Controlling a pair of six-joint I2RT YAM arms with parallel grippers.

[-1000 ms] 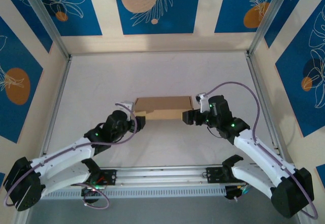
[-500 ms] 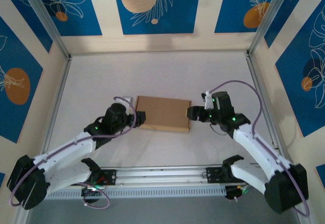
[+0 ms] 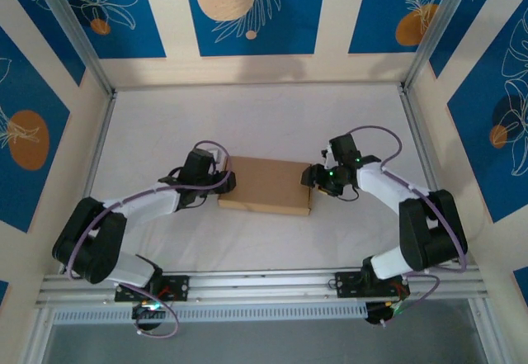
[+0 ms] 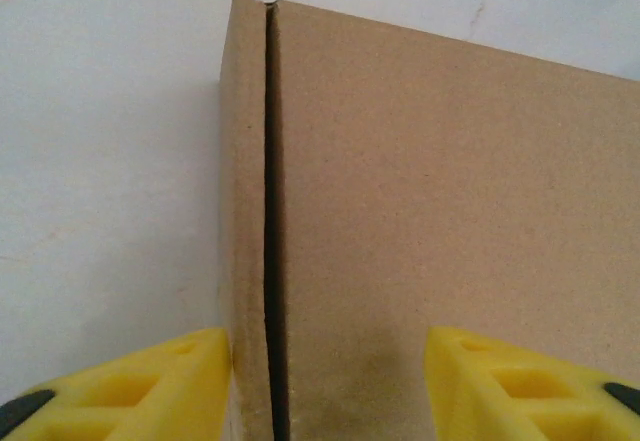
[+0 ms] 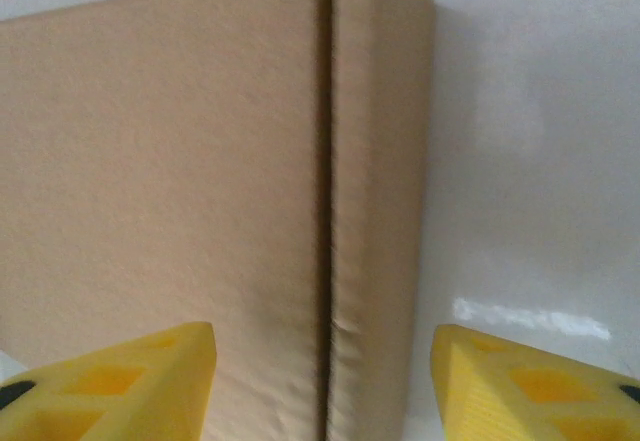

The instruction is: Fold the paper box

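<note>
The paper box (image 3: 266, 186) is a closed, shallow brown cardboard box lying flat on the white table, mid-field. My left gripper (image 3: 224, 181) is at its left end and my right gripper (image 3: 311, 176) at its right end. In the left wrist view the box (image 4: 420, 181) shows a dark seam between lid and side wall. The left gripper (image 4: 328, 381) is open, one yellow finger against the side wall and the other over the lid. In the right wrist view the box (image 5: 180, 161) shows the same seam. The right gripper (image 5: 325, 381) is open, one finger over the lid and the other over bare table.
Patterned blue and cream walls close in the table at the back and on both sides, with aluminium posts (image 3: 421, 42) at the corners. A metal rail (image 3: 264, 286) runs along the near edge between the arm bases. White table surface (image 3: 264, 116) lies behind the box.
The box has gone from raised and tilted between the grippers to lying flat on the table. Both arms have reached farther forward, and both pairs of jaws have narrowed.
</note>
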